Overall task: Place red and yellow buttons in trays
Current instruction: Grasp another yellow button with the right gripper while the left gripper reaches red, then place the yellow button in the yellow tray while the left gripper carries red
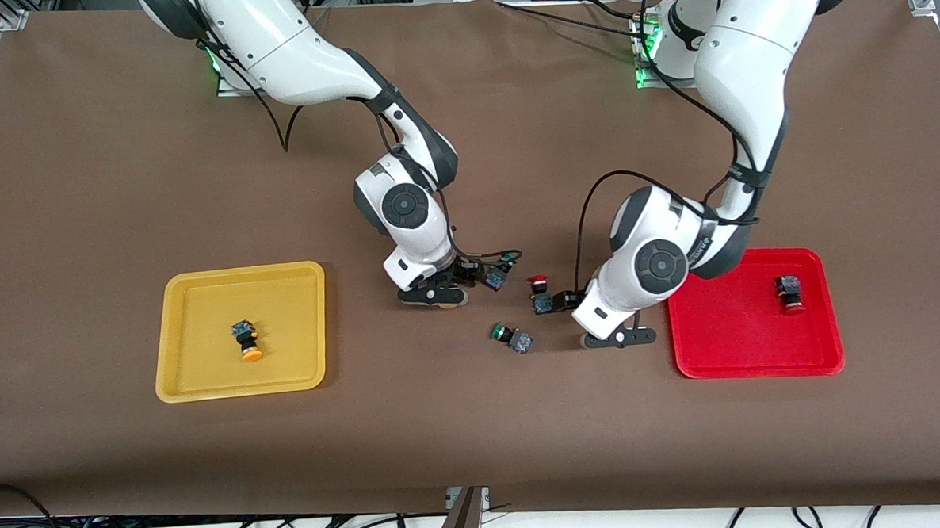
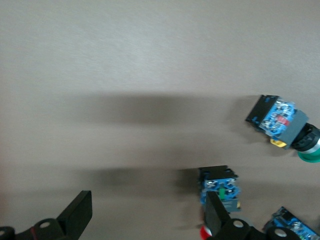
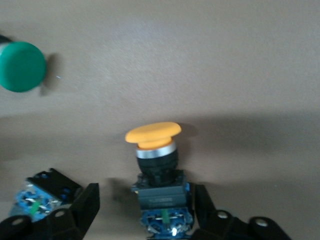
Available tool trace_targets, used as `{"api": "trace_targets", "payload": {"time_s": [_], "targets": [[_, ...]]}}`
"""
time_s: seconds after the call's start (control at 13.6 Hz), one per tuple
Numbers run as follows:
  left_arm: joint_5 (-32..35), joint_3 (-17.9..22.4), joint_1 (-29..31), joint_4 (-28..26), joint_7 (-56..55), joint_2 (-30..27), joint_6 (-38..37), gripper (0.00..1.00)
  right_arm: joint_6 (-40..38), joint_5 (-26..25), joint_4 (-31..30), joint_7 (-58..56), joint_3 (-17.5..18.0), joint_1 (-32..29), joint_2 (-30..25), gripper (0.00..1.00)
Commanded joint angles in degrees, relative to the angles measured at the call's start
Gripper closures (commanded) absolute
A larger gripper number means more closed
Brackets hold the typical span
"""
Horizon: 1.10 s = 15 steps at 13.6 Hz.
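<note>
yellow tray (image 1: pixel 173 340), red tray (image 1: pixel 747 347), orange-capped button (image 3: pixel 152 134), green-capped button (image 1: pixel 510 337), brown table (image 1: pixel 117 168).

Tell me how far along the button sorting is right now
About halfway. One yellow-capped button lies in the yellow tray, and one red-capped button lies in the red tray. The right gripper is open around the second yellow button on the table. The left gripper is open beside the second red button, not yet gripping. Both still need placing.
</note>
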Motion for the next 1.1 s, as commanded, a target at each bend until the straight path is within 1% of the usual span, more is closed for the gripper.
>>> {"api": "trace_targets", "payload": {"time_s": [0.0, 0.07, 0.22, 0.29, 0.37, 0.44, 0.51, 0.59, 0.66, 0.73, 0.81, 0.88, 0.95, 1.03], "targets": [[0.24, 0.90, -1.90, 2.16, -3.24, 2.24, 1.88, 0.00, -0.84, -1.05, -1.34, -1.22, -0.76, -0.31, -1.16, 0.94], [0.33, 0.99, -2.77, 2.24, -4.30, 2.59, 3.02, 0.00, -2.49, -1.05, -1.26, -2.45, -1.64, -0.66, -1.86, 1.00], [0.24, 0.99, -3.92, 2.33, -6.67, 3.12, 3.56, 0.00, -7.67, -0.88, -0.99, -5.69, -2.96, -1.45, -4.40, 1.00], [0.24, 0.99, -4.53, 2.33, -7.64, 3.21, 3.65, 0.00, -10.39, -0.61, -0.99, -9.37, -3.92, -2.23, -5.64, 1.00], [0.24, 1.08, -5.23, 2.42, -8.78, 3.21, 3.65, 0.00, -13.99, -0.44, -0.99, -14.02, -5.15, -3.98, -7.56, 1.00], [0.33, 1.08, -5.76, 2.51, -9.66, 3.56, 3.82, 0.00, -17.15, -0.35, -0.99, -19.37, -5.51, -6.61, -8.97, 1.00], [0.59, 1.25, -6.73, 2.42, -10.37, 3.73, 4.87, 0.00, -19.97, -0.35, -1.60, -25.52, -5.60, -9.33, -10.03, 1.00], [0.68, 1.43, -7.26, 2.25, -10.72, 4.00, 5.66, 0.00, -20.52, -0.43, -3.70, -30.45, -6.65, -11.10, -11.00, 1.00], [0.68, 1.60, -7.44, 2.25, -10.81, 4.61, 6.02, 0.04, -18.79, -0.44, -6.76, -34.16, -8.66, -11.90, -12.14, 1.00], [0.68, 1.69, -7.70, 2.33, -10.90, 4.96, 6.11, 0.12, -16.16, -0.35, -9.14, -37.15, -10.33, -12.00, -12.41, 0.99], [0.68, 2.04, -7.96, 2.33, -11.60, 5.14, 6.11, 0.21, -14.30, 0.00, -10.39, -38.66, -11.13, -12.35, -12.42, 0.96], [0.68, 2.22, -8.40, 2.33, -12.22, 5.14, 6.11, 0.30, -12.98, 0.09, -11.18, -38.68, -11.14, -13.39, -12.07, 0.91], [0.77, 3.00, -9.01, 2.33, -12.31, 5.14, 6.02, 0.42, -12.27, 0.27, -11.62, -38.68, -11.14, -13.84, -11.80, 0.63], [0.68, 3.80, -9.80, 2.33, -12.31, 5.14, 6.02, 0.61, -12.09, 0.27, -11.63, -38.68, -11.14, -13.84, -11.19, 0.18]]}}
